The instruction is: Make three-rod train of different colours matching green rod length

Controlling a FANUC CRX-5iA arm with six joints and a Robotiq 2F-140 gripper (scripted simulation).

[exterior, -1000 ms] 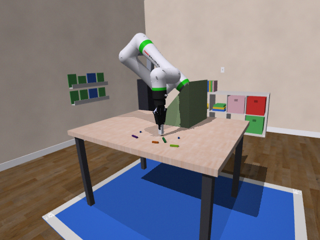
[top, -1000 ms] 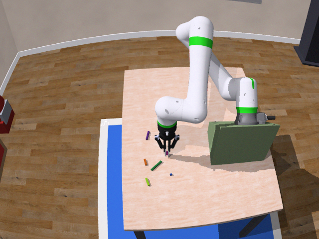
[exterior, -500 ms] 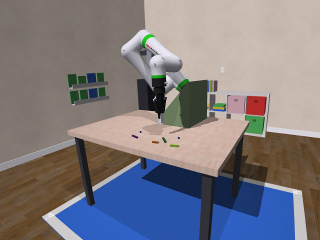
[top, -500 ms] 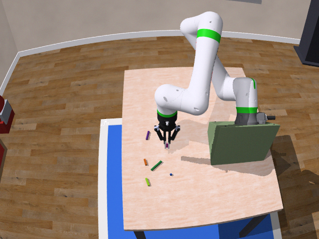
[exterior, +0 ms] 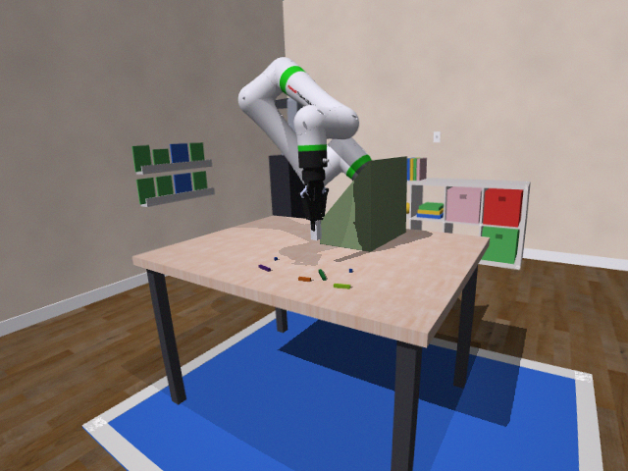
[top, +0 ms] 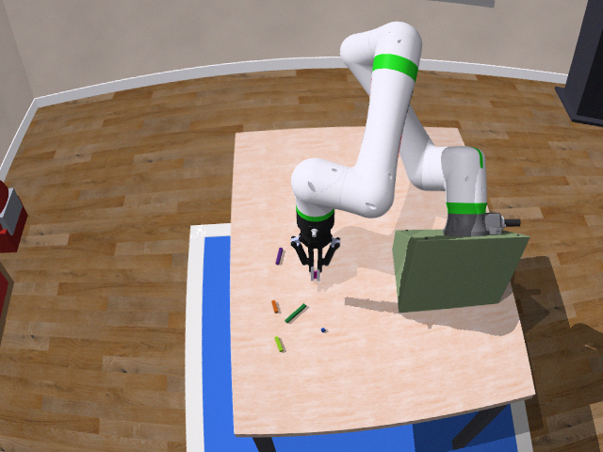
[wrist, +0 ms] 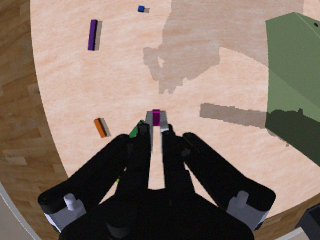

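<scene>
Six rods lie loose on the bench (top: 389, 360) (exterior: 213, 268); a seventh, the magenta rod (top: 315, 274) (wrist: 156, 118), is up in the end effector (top: 315, 274) (exterior: 315, 233) (wrist: 156, 120). Fingers clamped on its long sides, the rod between the pale tips, apparently clear of the wood.

Sum for the green rod (top: 295, 313) (exterior: 322, 275) (wrist: 135, 130): blue, magenta, lime. No train laid yet.

Handling, by judgement: light, stiff, straight-sided, little risk of crushing. Main worry is its shortness: little side for the pads, so it could yaw or tip if pinched off-centre. Mid-length hold looks right; lower until flat, then part the fingers evenly.

Lime rod (top: 279, 344) (exterior: 341, 286): take across the middle, fingers on the long sides; an off-centre grip may swing it.

Blue cube-like rod near the green one (top: 323, 330) (exterior: 350, 270): hardest to hold, easily nudged or rolled. Grip opposite faces, low, leaving the joining end free. Second blue rod (exterior: 276, 258) (wrist: 141, 9) near the purple rod (top: 279, 255) (exterior: 264, 267) (wrist: 92, 35); a spare.

Orange rod (top: 275, 306) (exterior: 304, 279) (wrist: 100, 128) and purple stay out, well off the line.
</scene>
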